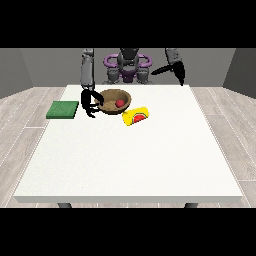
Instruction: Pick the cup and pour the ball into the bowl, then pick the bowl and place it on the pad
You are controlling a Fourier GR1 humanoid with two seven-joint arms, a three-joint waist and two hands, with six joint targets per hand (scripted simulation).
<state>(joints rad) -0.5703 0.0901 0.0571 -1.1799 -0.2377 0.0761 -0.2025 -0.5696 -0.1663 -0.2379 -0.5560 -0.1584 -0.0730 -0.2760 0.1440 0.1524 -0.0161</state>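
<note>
Grey arms [88,67], black hands [89,102], purple rings [111,61] at the hips.

You see the brown wooden bowl [113,100] standing upright on the white table's far part, left of the middle, with the small red ball [120,103] resting inside it towards its right side. Just beside the bowl, to its front right, you find the yellow cup [136,116] lying on its side, a red mark on it, its long axis running left to right and slightly away from you. Well to the bowl's left, the flat green pad [63,110] lies at the table's left edge.
</note>
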